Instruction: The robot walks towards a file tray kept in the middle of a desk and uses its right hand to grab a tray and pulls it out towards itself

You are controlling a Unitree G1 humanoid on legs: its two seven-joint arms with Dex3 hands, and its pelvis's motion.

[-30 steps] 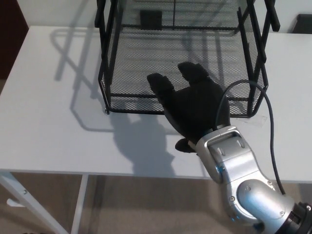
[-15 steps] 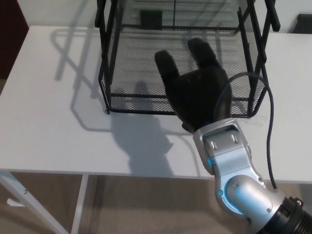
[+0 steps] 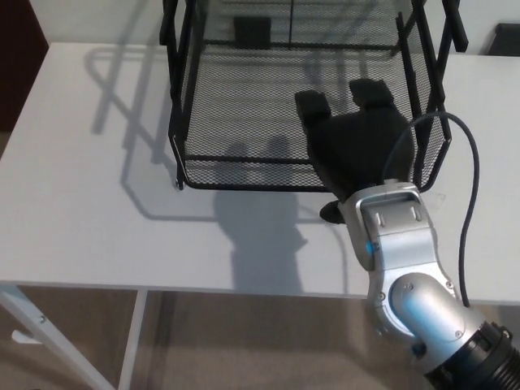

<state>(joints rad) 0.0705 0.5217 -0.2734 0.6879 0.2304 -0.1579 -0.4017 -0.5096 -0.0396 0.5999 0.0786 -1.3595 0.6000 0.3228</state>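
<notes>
Reaching into mesh tray — right robot hand

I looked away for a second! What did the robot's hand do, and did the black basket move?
The right hand slid forward and to the robot's right, reaching over the front rim into the bottom mesh tray. Its fingers are apart; I can't see it gripping the rim yet. The rack's bottom tray shifted slightly to the robot's right; the white desk stayed where it was.
</notes>
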